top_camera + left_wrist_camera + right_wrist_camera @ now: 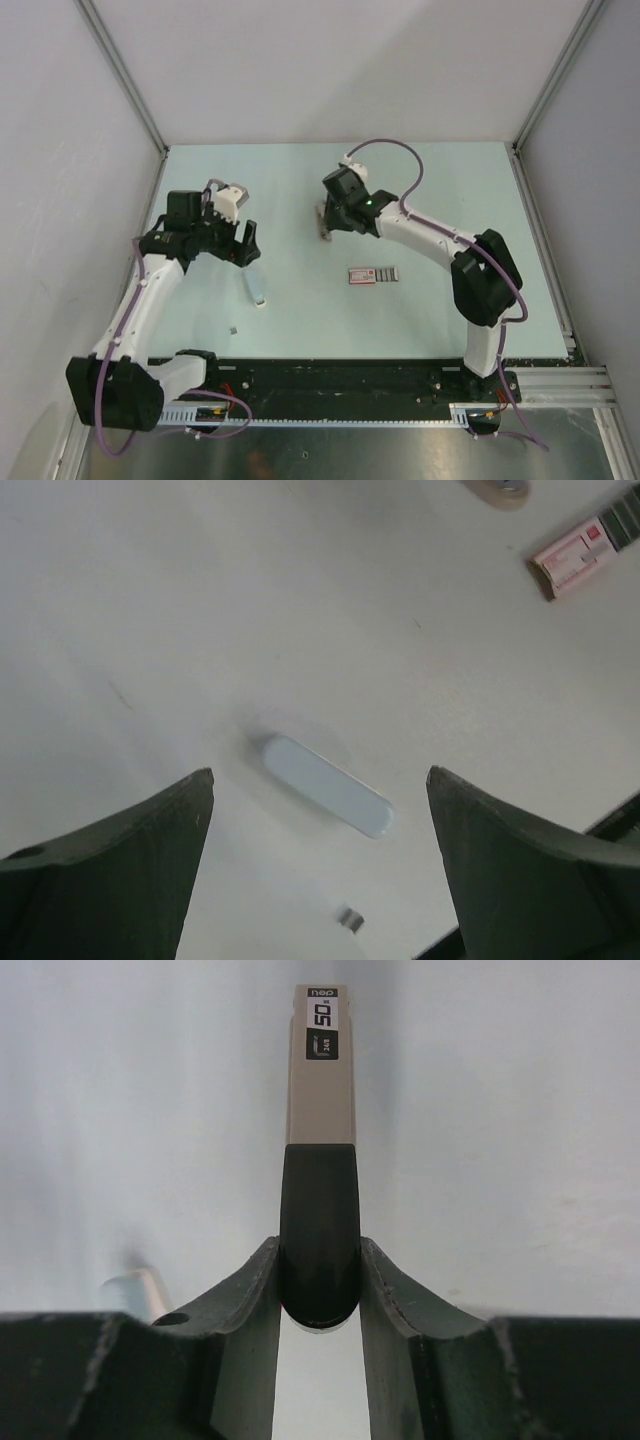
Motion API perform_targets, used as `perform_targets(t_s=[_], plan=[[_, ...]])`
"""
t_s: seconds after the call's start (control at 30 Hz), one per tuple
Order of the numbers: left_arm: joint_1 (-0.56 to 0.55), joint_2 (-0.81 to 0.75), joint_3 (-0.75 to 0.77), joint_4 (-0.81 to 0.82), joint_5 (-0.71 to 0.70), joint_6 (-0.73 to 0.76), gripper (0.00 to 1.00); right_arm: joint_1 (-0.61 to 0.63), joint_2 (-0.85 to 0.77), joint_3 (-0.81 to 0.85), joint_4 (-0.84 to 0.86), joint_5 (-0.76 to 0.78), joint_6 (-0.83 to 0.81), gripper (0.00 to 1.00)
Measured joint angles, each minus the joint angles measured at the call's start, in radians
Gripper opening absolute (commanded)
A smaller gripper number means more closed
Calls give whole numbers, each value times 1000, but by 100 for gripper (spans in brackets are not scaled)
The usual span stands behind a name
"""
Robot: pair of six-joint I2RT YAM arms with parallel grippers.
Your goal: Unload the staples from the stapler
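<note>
The stapler [320, 1070] is beige with a black end and a label; my right gripper [320, 1255] is shut on its black end, holding it at the table's back middle [324, 222]. A ribbed strip of staples [390, 273] lies beside the red-and-white box [362, 275]; both also show in the left wrist view, strip [622, 518] and box [572, 560]. A tiny loose staple bit [233, 329] lies near the front left, also seen by the left wrist [350, 918]. My left gripper [318, 775] is open and empty above a pale blue oblong piece [327, 785].
The pale blue piece [256, 287] lies flat on the pale green table [420, 190]. Grey walls close the left, back and right sides. A black rail [350, 380] with the arm bases runs along the near edge.
</note>
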State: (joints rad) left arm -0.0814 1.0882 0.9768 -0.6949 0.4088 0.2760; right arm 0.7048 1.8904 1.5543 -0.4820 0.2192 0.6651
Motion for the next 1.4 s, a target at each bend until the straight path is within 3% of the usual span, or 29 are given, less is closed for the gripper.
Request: perform_targets(t_s=[0.3, 0.73, 0.87, 1.17, 1.4], plan=[[-35, 220, 0, 18, 138, -79, 95, 210, 0, -34, 146, -2, 192, 0], [-88, 340, 10, 98, 216, -146, 88, 255, 5, -35, 211, 53, 335, 0], [-93, 365, 17, 110, 215, -145, 77, 265, 5, -51, 225, 76, 353, 0], [-101, 425, 47, 108, 232, -116, 33, 279, 5, -116, 259, 90, 380, 0], [-97, 425, 47, 109, 234, -96, 20, 278, -14, -161, 297, 93, 403, 0]])
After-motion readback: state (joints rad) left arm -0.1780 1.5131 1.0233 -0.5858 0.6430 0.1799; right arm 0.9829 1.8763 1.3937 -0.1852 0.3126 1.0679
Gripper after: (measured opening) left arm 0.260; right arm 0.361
